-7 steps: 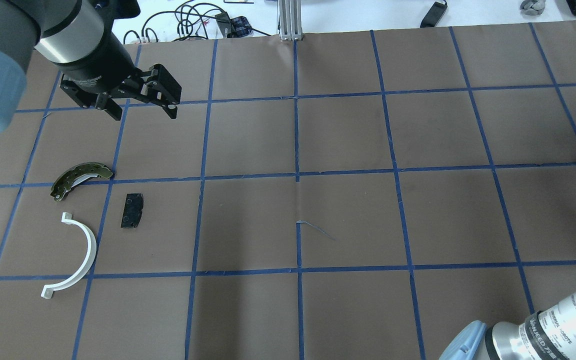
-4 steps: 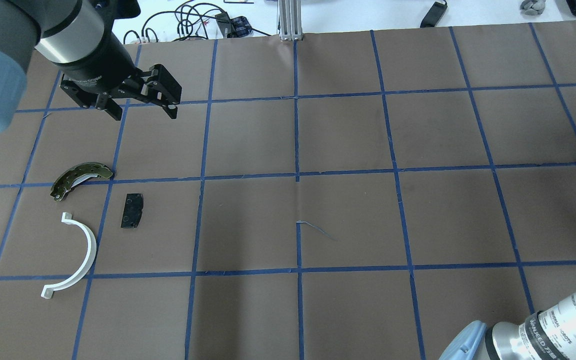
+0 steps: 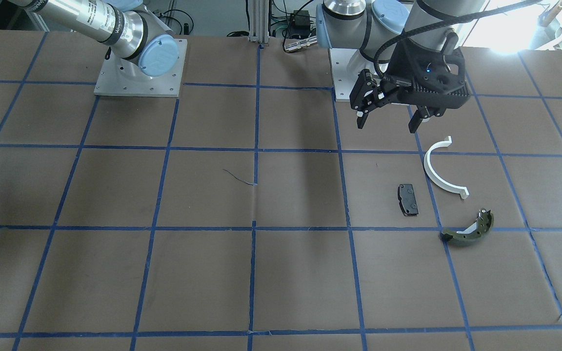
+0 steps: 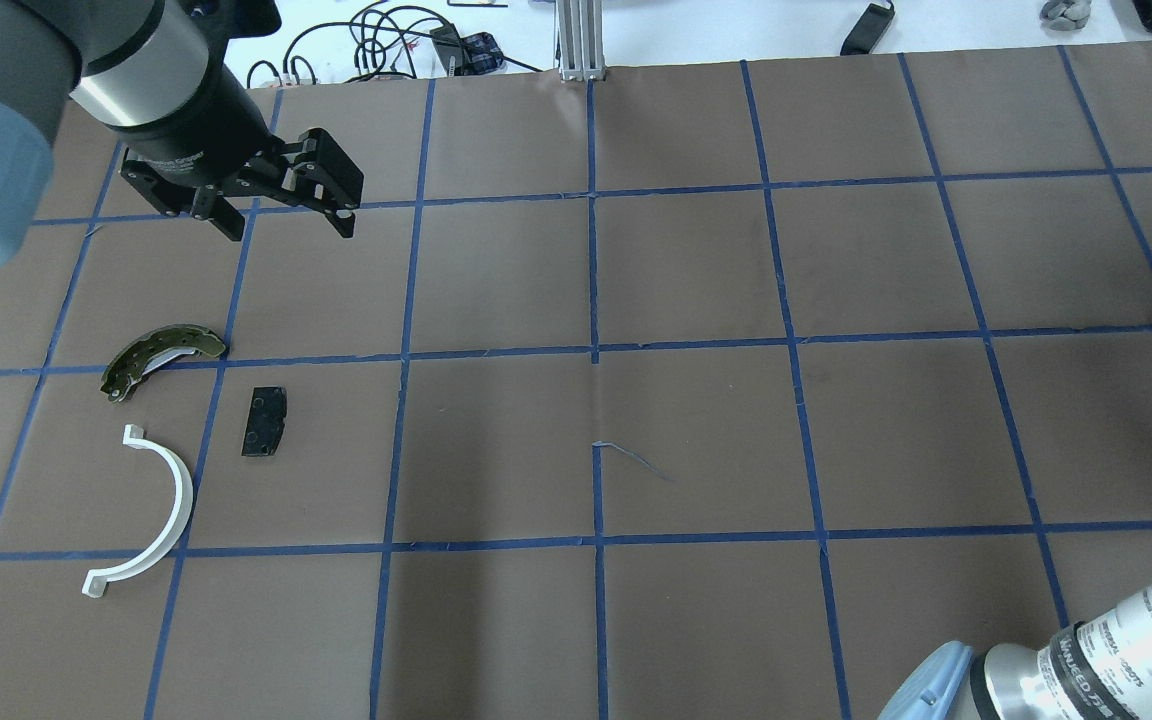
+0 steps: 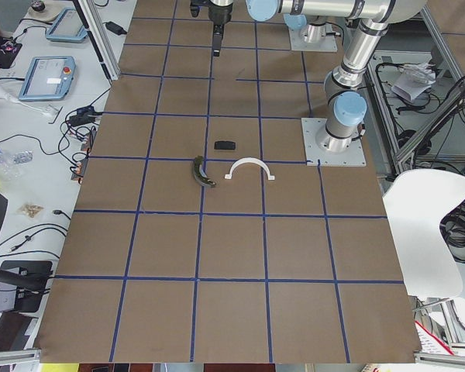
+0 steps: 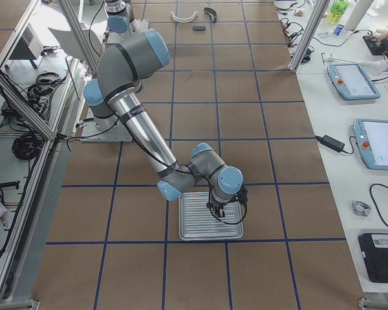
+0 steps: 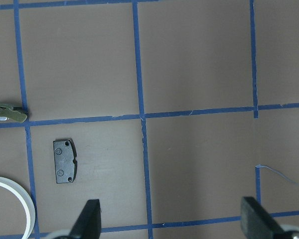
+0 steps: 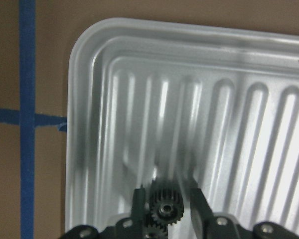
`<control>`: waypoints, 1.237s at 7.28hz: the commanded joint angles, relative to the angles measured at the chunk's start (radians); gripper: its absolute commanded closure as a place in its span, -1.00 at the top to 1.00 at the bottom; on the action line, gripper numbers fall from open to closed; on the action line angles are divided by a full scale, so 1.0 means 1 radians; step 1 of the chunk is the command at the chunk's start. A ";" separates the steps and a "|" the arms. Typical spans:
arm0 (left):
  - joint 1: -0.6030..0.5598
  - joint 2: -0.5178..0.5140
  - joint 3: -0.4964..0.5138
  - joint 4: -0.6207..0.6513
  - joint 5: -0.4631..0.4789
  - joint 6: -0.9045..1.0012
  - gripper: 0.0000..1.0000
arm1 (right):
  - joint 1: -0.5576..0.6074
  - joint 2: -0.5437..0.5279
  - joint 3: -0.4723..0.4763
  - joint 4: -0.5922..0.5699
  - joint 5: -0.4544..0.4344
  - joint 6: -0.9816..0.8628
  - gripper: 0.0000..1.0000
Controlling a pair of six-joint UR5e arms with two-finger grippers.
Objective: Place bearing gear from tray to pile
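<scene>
in the right wrist view i see the bearing gear [image 8: 164, 206] at 6 o'clock of the picture, still on the ribbed metal tray [image 8: 89, 149]. the right gripper [image 8: 167, 193] is low over the tray, with one finger on each side of the gear, very near its teeth. i cannot tell if the fingers really press on it or only stand beside it.

the left gripper [image 4: 290, 228] hangs above the table with its jaws wide apart and nothing between them.

the pile lies on the brown paper, at about 8 o'clock in the overhead view. its three parts are near each other but not touching. the olive-green brake shoe [image 4: 158, 357] is at 12 o'clock from the white half-ring clip [image 4: 161, 505], and the small black pad [image 4: 265, 421] is at 2 o'clock from the clip. the left gripper is at about 1 o'clock from the shoe, well apart from it.
</scene>
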 commanded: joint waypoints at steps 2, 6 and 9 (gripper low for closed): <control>0.000 0.000 0.000 0.000 0.000 0.000 1.00 | 0.000 0.001 0.000 -0.006 0.000 -0.002 -0.33; 0.002 0.000 0.000 0.000 0.000 0.000 1.00 | 0.000 -0.002 -0.009 -0.002 -0.006 0.005 -0.56; 0.000 0.000 0.000 0.000 0.000 0.000 1.00 | 0.018 -0.127 0.006 0.099 -0.031 0.021 -0.55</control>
